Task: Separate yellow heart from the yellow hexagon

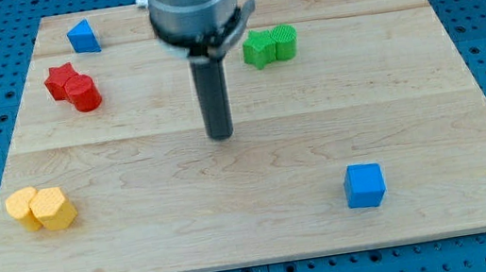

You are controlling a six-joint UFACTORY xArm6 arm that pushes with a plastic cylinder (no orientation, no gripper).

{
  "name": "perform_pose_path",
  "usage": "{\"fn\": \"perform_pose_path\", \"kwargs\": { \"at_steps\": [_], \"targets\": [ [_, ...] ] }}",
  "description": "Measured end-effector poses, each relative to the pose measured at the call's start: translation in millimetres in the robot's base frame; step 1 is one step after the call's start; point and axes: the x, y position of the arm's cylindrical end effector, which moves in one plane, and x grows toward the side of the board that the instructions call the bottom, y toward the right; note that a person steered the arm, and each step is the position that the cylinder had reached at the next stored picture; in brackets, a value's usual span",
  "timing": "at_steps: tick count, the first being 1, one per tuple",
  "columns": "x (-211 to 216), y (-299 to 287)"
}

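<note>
My tip [221, 136], a bare rod with no pincer, stands mid-board, well apart from the touching yellow heart [22, 204] and yellow hexagon [54, 209] at near left.

A grey metal cylinder, ringed by a darker band with a small bracket on each side, narrows into 1 straight, matte dark rod [215, 92]; my tip [221, 136] is its blunt, flat-cut lower end.
</note>
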Motion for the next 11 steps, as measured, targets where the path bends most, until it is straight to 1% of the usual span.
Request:
{"fn": "perform_pose_path", "kwargs": {
  "at_steps": [1,2,3,4,5,6,7,8,9,10,11],
  "targets": [
    [50,-79],
    [72,-90],
    [101,-126],
    [124,-234],
    [78,-246],
    [45,-178],
    [21,-152],
    [8,-170],
    [-9,-174],
    [-25,-143],
    [-51,-116]
  ]
}}
